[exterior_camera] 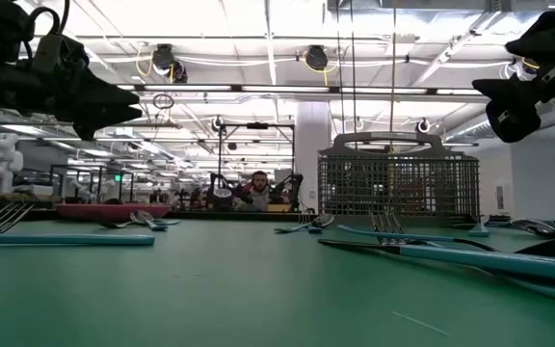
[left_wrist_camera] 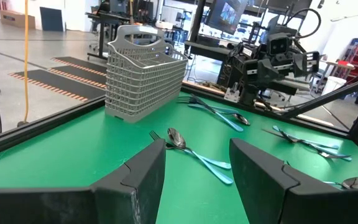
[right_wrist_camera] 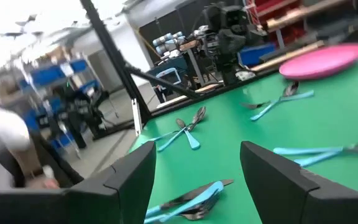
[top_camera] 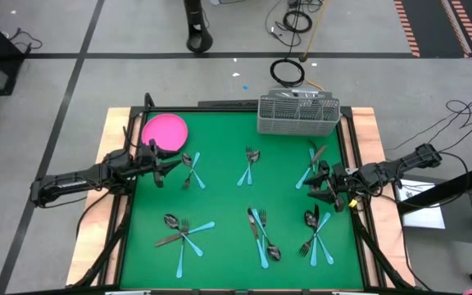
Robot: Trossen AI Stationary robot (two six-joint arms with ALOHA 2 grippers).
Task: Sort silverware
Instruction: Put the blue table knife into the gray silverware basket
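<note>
Silverware lies in several small crossed heaps on the green mat: light-blue-handled and dark grey forks, spoons and knives, such as the heap (top_camera: 191, 169) by my left gripper and the heap (top_camera: 311, 164) by my right. My left gripper (top_camera: 173, 165) hovers open near the left edge, below the pink plate (top_camera: 165, 131); its wrist view shows a fork and spoon (left_wrist_camera: 197, 153) ahead. My right gripper (top_camera: 317, 187) hovers open near the right edge; a blue-handled piece (right_wrist_camera: 188, 200) lies under it. In the low view both grippers (exterior_camera: 99, 96) (exterior_camera: 518, 106) are raised above the mat.
The grey plastic caddy (top_camera: 297, 113) stands at the far edge, right of centre, also seen as the caddy (left_wrist_camera: 143, 65). More heaps lie mid-mat (top_camera: 250, 164) and along the near side (top_camera: 183, 232), (top_camera: 260, 234), (top_camera: 318, 233). A black frame (top_camera: 117, 123) borders the mat. A person sits far behind (exterior_camera: 257, 190).
</note>
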